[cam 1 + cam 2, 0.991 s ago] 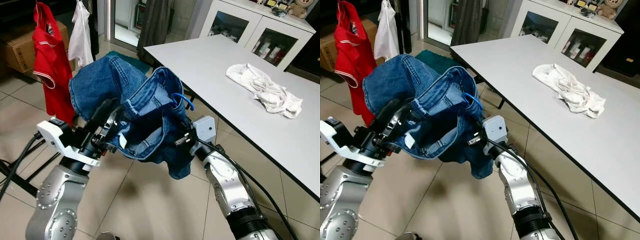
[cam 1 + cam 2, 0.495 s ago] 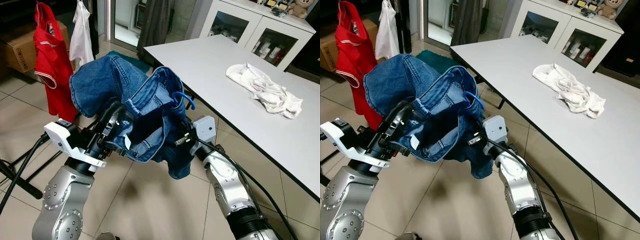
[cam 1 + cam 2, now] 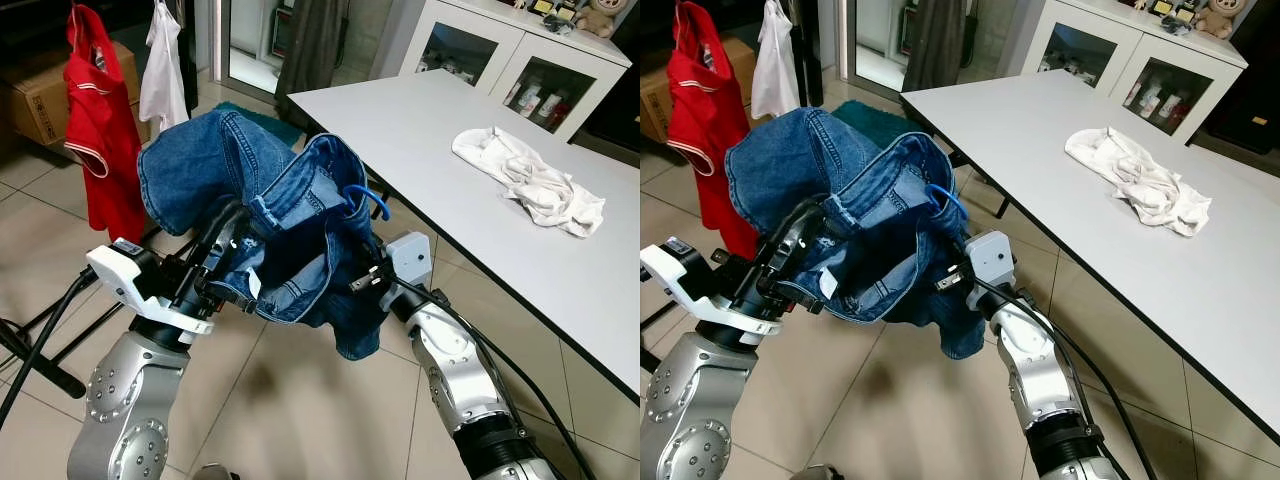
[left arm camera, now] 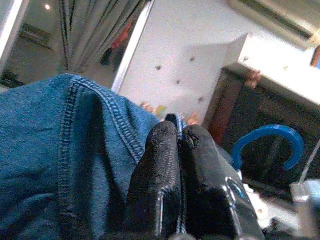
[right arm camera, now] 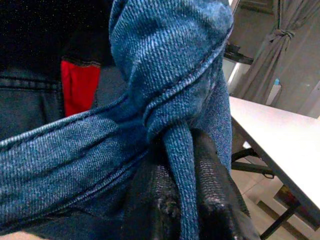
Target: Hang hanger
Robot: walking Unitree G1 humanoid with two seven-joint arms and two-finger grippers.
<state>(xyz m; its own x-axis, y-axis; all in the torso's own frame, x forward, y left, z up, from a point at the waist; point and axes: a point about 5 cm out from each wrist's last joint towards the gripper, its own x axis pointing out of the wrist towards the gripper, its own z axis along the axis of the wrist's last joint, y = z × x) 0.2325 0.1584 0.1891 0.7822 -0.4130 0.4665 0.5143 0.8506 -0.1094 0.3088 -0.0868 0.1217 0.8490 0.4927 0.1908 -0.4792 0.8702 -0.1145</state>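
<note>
Tiled floor (image 3: 300,400); both pincers clamp jeans (image 3: 270,210).

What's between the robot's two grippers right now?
The blue jeans, bunched between the left gripper and right gripper, with the blue hanger hook poking out; both eye views.

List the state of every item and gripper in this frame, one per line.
jeans: bunched, held up off the floor between both grippers
blue hanger hook: poking out above the denim
left gripper: shut on jeans
right gripper: shut on jeans
white cloth: crumpled on the table
red shirt: hanging
</note>
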